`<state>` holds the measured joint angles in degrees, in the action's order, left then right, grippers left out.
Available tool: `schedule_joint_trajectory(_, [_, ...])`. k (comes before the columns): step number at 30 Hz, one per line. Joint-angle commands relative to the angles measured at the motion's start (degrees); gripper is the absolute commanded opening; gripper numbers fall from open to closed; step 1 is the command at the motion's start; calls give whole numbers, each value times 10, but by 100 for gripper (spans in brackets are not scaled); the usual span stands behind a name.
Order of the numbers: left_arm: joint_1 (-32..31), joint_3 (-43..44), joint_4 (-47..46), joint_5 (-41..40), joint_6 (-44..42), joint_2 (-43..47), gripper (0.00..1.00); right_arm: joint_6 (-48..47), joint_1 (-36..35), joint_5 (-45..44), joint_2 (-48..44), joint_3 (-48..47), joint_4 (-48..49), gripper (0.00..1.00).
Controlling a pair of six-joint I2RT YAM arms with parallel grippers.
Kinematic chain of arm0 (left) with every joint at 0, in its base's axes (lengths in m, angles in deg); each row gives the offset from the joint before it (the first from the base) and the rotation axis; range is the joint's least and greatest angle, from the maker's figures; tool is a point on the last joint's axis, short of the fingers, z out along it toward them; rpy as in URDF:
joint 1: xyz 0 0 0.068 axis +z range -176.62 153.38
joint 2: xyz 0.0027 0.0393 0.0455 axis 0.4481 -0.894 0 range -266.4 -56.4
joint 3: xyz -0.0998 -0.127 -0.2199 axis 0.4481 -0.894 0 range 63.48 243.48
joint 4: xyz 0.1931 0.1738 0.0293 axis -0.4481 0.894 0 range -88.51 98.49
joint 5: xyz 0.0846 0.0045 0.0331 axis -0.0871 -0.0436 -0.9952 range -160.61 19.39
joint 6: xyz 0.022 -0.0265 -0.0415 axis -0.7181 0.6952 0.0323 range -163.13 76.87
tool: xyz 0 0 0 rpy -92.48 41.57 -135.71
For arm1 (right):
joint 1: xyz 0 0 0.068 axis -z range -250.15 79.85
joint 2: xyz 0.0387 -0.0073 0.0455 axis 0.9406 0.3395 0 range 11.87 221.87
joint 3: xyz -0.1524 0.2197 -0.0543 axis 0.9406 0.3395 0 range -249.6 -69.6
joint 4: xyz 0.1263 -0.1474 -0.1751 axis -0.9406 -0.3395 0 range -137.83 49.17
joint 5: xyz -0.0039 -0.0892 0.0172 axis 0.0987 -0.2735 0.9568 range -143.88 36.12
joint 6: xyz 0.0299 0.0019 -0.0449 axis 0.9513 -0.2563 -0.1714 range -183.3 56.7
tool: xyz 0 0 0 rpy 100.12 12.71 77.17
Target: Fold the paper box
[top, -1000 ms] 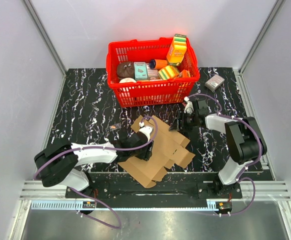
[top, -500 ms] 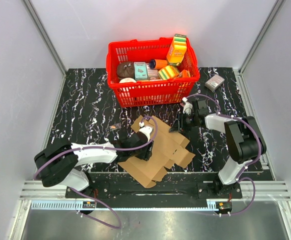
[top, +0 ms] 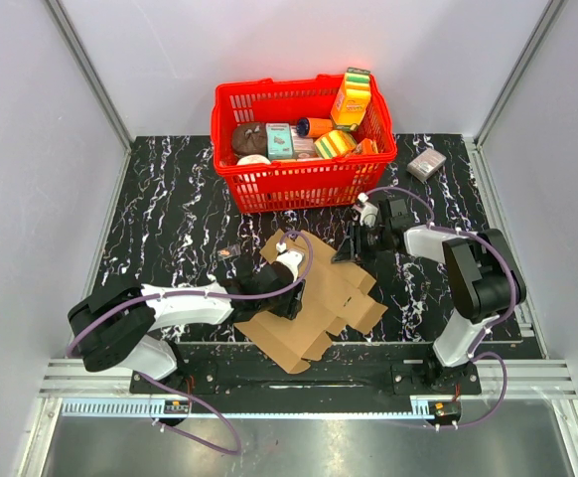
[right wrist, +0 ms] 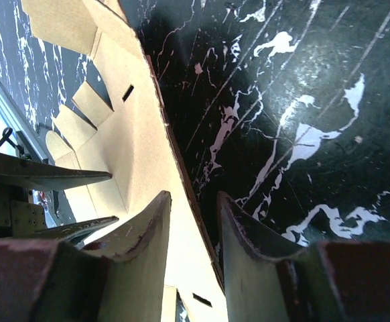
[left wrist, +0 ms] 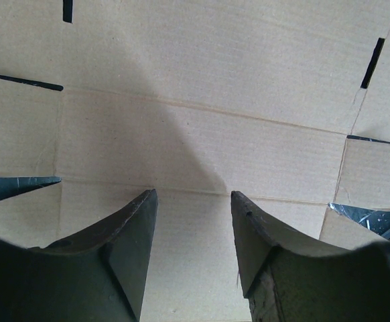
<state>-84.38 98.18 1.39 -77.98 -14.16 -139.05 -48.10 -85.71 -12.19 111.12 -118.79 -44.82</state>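
Note:
The paper box is a flat brown die-cut sheet lying on the black marble table in front of both arms. My left gripper points down onto the sheet's middle. In the left wrist view it is open, its tips over a crease of the paper box with nothing between them. My right gripper is at the sheet's far right edge. In the right wrist view it straddles the raised edge of the paper box, with a gap showing on each side of that edge.
A red basket full of colourful packages stands behind the sheet. A small grey-pink box lies at the back right. The left arm's fingers show in the right wrist view.
My right gripper has shifted slightly left and back along the sheet's edge, and its jaws have narrowed. The left arm and the sheet have not moved.

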Motion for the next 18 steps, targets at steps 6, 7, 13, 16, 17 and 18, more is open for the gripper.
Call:
schedule_joint_trajectory(6, [-3,-9,-28,1,-5,17,52,4,-33,-5,21,-24,57,41])
schedule_joint_trajectory(7, [-3,-9,-28,1,-4,18,52,4,-33,-5,21,-24,59,41])
schedule_joint_trajectory(13, [-3,-9,-30,2,-4,20,52,4,-33,-3,21,-25,64,36])
schedule_joint_trajectory(16, [-3,-11,-32,3,-2,21,52,3,-34,0,23,-28,64,32])
schedule_joint_trajectory(17, [-3,-12,-32,3,-2,21,52,2,-33,2,24,-28,64,30])
schedule_joint_trajectory(18, [-3,-12,-32,3,-1,21,52,2,-33,5,23,-28,64,28])
